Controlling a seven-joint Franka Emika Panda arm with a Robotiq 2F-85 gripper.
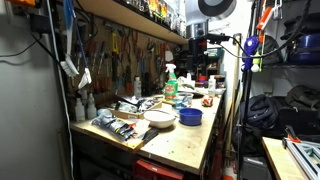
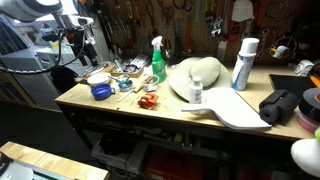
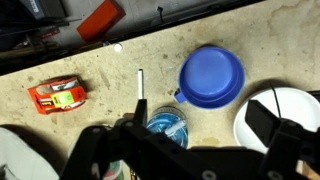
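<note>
In the wrist view my gripper (image 3: 180, 135) is open and empty, its two dark fingers spread wide above the workbench. Right below it, between the fingers, stands a small clear blue cup (image 3: 165, 127) with something white in it. A blue bowl (image 3: 211, 77) sits just beyond the cup, and a white bowl (image 3: 292, 105) lies by the right finger. A thin white stick (image 3: 141, 85) and a red tape dispenser (image 3: 57, 95) lie to the left. The blue bowl shows in both exterior views (image 1: 190, 116) (image 2: 100, 91), with the arm (image 1: 203, 45) above it.
A green spray bottle (image 2: 158, 62), a white hat-like shape (image 2: 196, 74), a small white bottle (image 2: 196, 92) and a tall white can (image 2: 243, 62) stand on the bench. Tools hang on the back wall (image 1: 120, 50). A red object (image 3: 100, 18) lies past the bench edge.
</note>
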